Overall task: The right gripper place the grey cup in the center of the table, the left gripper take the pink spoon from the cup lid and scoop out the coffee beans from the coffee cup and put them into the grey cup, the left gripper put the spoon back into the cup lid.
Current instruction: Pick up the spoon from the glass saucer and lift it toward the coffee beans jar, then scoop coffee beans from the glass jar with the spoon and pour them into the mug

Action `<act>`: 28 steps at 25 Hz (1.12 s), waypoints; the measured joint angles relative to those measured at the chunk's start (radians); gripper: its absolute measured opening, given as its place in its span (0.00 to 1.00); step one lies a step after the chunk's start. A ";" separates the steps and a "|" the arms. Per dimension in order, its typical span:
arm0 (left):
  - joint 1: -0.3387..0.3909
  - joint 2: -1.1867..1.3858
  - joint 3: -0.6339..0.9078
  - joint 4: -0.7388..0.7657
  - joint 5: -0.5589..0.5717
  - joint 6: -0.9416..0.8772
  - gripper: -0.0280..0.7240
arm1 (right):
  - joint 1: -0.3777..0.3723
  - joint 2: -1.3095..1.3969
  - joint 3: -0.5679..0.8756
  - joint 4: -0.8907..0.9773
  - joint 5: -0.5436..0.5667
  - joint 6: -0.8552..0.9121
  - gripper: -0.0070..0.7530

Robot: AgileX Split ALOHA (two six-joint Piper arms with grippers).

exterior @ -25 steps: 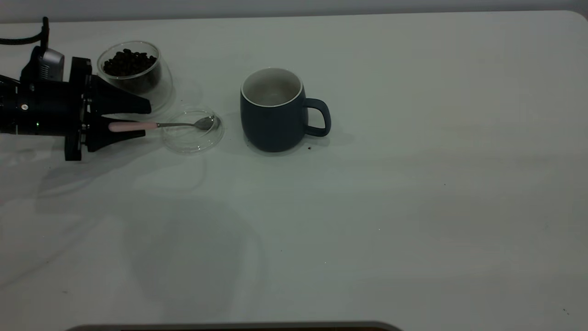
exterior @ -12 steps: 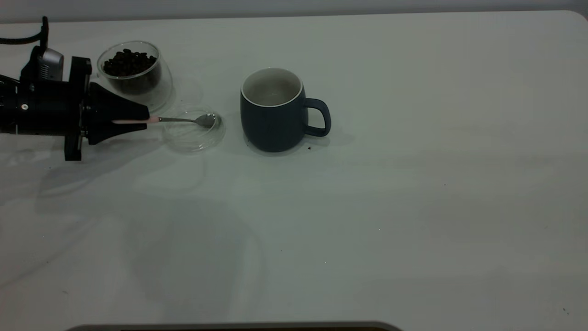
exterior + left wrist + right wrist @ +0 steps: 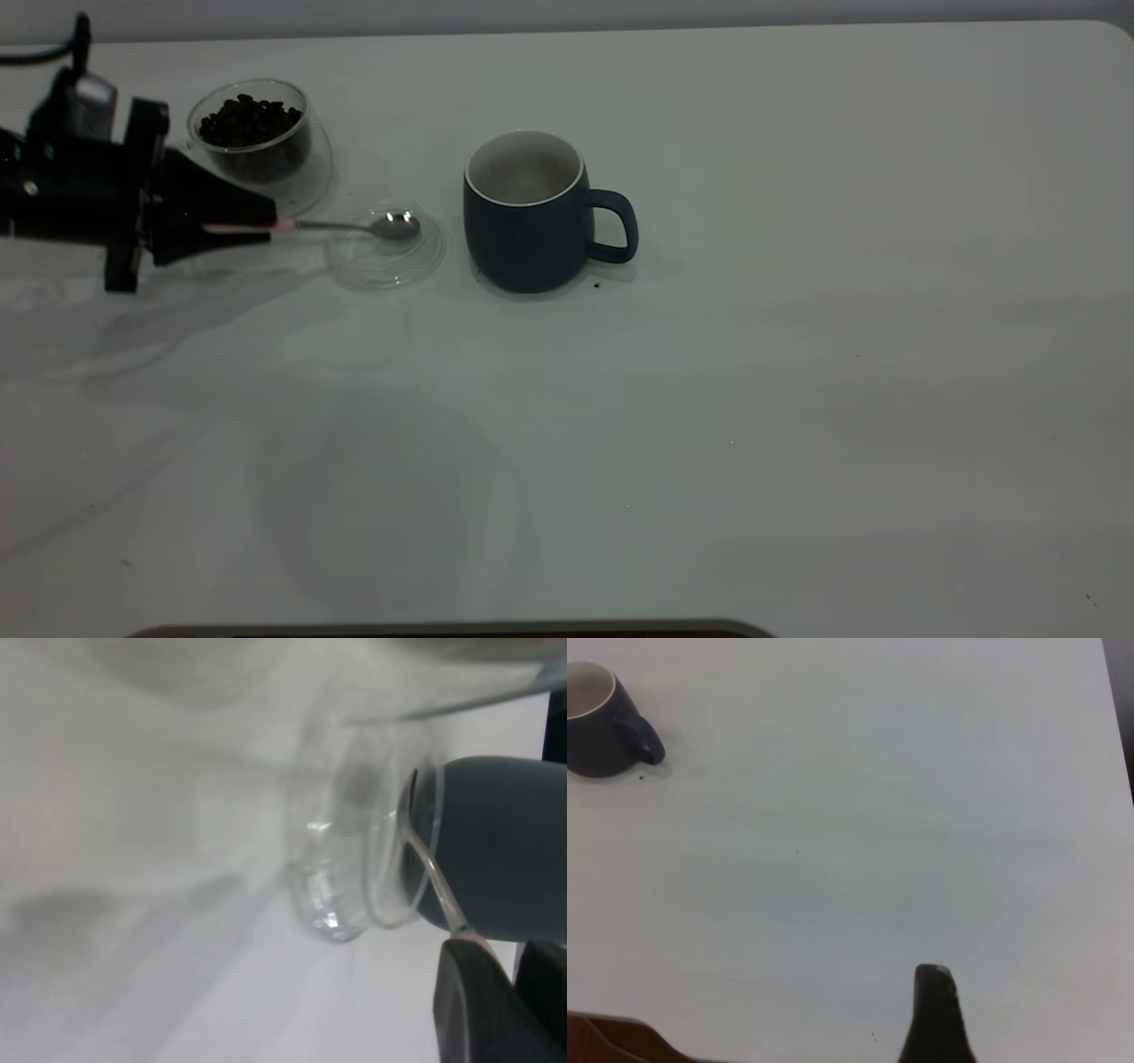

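My left gripper (image 3: 270, 227) is at the table's far left, shut on the handle of the pink spoon (image 3: 354, 227). The spoon lies level, its metal bowl over the clear cup lid (image 3: 386, 257); I cannot tell whether they touch. Just behind the gripper stands the glass coffee cup (image 3: 259, 146) with coffee beans (image 3: 248, 120) inside. The grey cup (image 3: 524, 217) stands upright to the right of the lid, handle to the right, looking empty. The left wrist view shows the left gripper (image 3: 503, 950), the spoon (image 3: 431, 875), the lid (image 3: 341, 881) and the grey cup (image 3: 505, 842). The right gripper (image 3: 933, 981) hovers over bare table, far from the grey cup (image 3: 598, 726).
The white table (image 3: 797, 399) stretches wide to the right and front of the grey cup. A few dark specks lie by the cup's base. A dark edge runs along the table's front.
The left gripper's open jaws closed on the pink handle, then drew slightly left and back. The spoon's bowl rose a little and the lid shifted slightly right.
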 joint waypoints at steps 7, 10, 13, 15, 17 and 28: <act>0.036 -0.093 -0.026 0.156 0.056 -0.063 0.19 | 0.000 0.000 0.000 0.000 0.000 0.000 0.79; 0.036 -0.161 -0.093 0.239 0.083 -0.089 0.19 | 0.000 0.000 0.000 0.001 0.000 0.000 0.79; 0.036 -0.227 -0.198 0.341 0.118 -0.157 0.19 | 0.000 0.000 0.000 0.001 0.000 0.000 0.79; 0.036 -0.249 -0.271 0.419 0.139 -0.205 0.19 | 0.000 0.000 0.000 0.001 0.000 0.000 0.79; 0.036 -0.251 -0.337 0.482 0.153 -0.234 0.19 | 0.000 0.000 0.000 0.001 0.000 0.000 0.79; 0.056 -0.176 -0.490 0.639 0.120 -0.242 0.19 | 0.000 0.000 0.000 0.001 0.000 0.000 0.79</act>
